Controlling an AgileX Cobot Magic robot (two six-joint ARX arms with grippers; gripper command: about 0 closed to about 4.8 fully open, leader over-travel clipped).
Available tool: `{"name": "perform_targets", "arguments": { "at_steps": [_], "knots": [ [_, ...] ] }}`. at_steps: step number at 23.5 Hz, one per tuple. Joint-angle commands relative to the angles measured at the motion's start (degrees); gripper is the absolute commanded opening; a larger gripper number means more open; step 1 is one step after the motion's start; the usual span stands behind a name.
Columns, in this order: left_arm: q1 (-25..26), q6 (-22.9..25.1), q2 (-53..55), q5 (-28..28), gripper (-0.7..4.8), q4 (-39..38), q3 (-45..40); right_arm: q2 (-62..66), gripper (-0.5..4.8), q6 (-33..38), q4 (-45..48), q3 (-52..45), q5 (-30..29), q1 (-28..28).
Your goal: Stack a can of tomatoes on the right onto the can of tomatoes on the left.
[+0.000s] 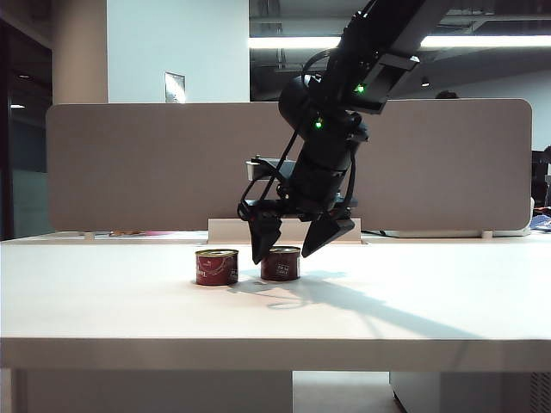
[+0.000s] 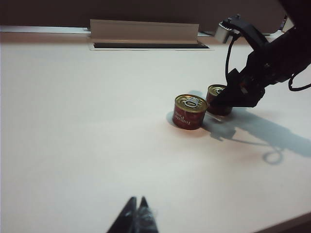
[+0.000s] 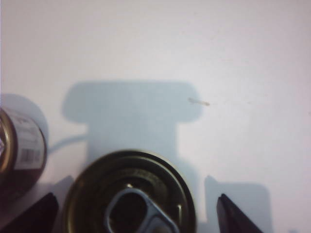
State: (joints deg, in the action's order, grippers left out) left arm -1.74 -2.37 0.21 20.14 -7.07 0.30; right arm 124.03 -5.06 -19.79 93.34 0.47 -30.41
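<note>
Both tomato cans stand upright on my white table (image 1: pixel 103 292), long axes vertical, pull-tab lids facing up. In the exterior view the left can (image 1: pixel 216 267) sits just left of center and the right can (image 1: pixel 281 263) stands just beside it, a small gap between them. My right tool (image 1: pixel 291 243) hangs over the right can, pointing down, its fingers spread wide on either side of the lid and holding nothing. My left tool (image 2: pixel 136 217) shows only as dark tips at the lower edge of its wrist view, well apart from the cans, tips pressed together. Behind the table runs a grey partition (image 1: pixel 129 163), with ceiling strip lights (image 1: pixel 293 42) at upper right.
</note>
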Motion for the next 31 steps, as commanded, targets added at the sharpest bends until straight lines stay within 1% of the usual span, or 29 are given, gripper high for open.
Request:
{"name": "perform_targets", "arguments": {
  "at_steps": [1,9,10,11,13,18,19,27,31],
  "knots": [
    [0.1,0.1,0.0,0.0,-0.06,0.7,0.2,0.1,4.79,0.8,1.7,0.3,0.9,0.0],
    [0.1,0.1,0.0,0.0,-0.06,0.7,0.2,0.8,4.79,1.2,1.6,0.3,0.9,0.0],
    [0.1,0.1,0.0,0.0,-0.06,0.7,0.2,0.8,4.69,1.2,1.6,0.3,0.9,0.0],
    [0.1,0.1,0.0,0.0,-0.06,0.7,0.2,0.8,4.32,1.2,1.7,0.3,0.9,0.0],
    [0.1,0.1,0.0,0.0,-0.06,0.7,0.2,0.8,3.34,1.2,1.7,0.3,0.9,0.0],
    [0.1,0.0,0.0,0.0,-0.06,0.7,0.2,0.8,2.80,1.2,1.8,0.3,0.9,0.0],
    [0.0,0.0,0.0,0.0,-0.06,0.7,0.2,0.8,2.63,1.2,1.8,0.3,0.9,0.0],
    [0.1,0.1,0.0,0.0,-0.06,0.7,0.2,-2.2,2.63,1.2,-0.8,2.8,0.7,-0.9],
    [0.1,0.0,0.0,0.0,-0.06,0.7,0.2,-2.2,2.63,1.2,-4.5,6.2,0.7,-2.1]
  ]
}}
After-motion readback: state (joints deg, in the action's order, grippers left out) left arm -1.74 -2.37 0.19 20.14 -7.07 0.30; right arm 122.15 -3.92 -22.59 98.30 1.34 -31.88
